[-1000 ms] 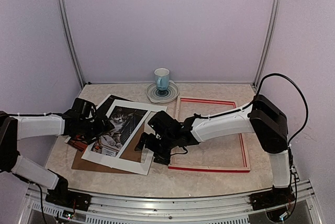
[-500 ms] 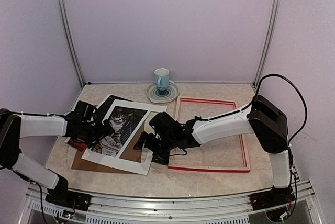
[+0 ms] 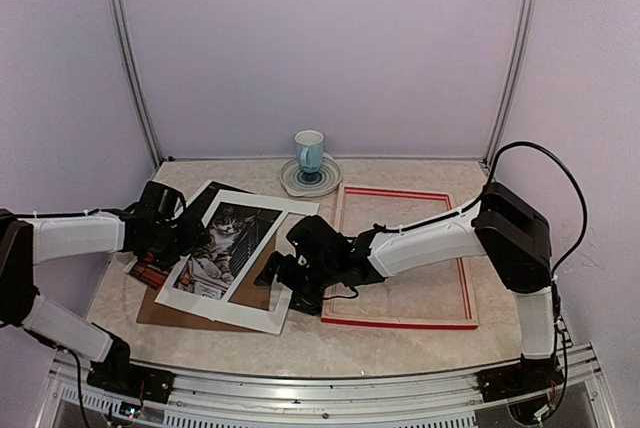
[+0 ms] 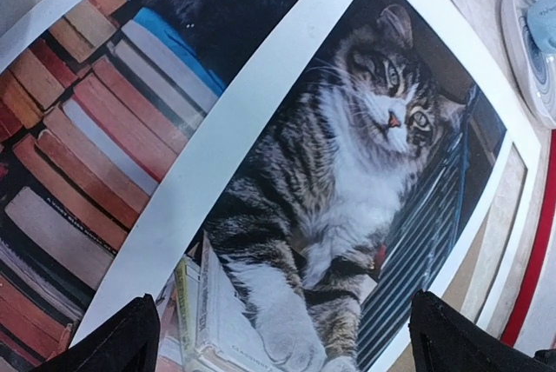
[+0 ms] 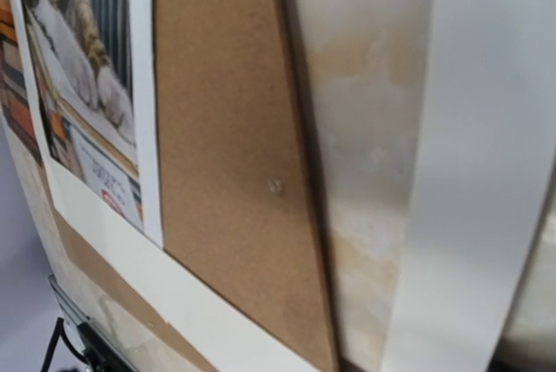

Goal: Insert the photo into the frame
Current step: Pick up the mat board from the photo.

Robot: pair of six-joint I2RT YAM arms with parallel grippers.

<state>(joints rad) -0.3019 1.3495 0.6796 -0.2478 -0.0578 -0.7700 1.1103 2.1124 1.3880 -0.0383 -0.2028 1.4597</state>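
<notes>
- While the white mat board is laid over the cat photo, the left fingers are held wide above it.
- The spread of the right fingers is wide.

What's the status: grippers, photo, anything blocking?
Left gripper open, over the photo. Right gripper at edge of mat, fingers open. Photo outside frame, mat lying on top.
</notes>
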